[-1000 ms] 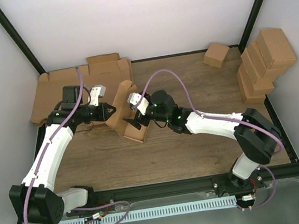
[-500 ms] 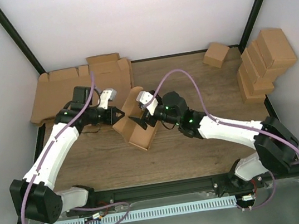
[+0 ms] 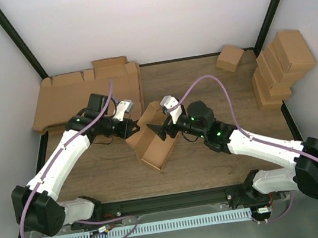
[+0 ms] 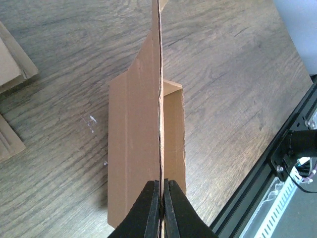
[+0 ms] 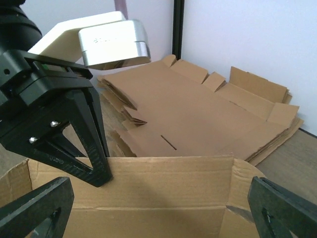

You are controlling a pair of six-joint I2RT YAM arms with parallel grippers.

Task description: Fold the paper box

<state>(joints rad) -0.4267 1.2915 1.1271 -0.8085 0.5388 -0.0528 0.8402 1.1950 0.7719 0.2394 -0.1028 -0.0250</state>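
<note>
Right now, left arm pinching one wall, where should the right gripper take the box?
Probably the box wall the left gripper holds, side flaps, from the front, fingers astride. It's a thin upright panel; the left gripper pins the same wall.

Work surface: a wood-grain table [image 3: 113, 173], boxed in by pale walls on three sides, with a black rail along the lower edge of the frame. Upper left corner: flat cardboard sheets [image 3: 66, 97] with notched edges, overlapping one another. Centre: the paper box [image 3: 154, 143], partly formed, its open side up, set at an angle. Upper right: one small carton [image 3: 230, 58], standing alone. Right edge: a stack of cartons [image 3: 280, 68] against the wall.
</note>
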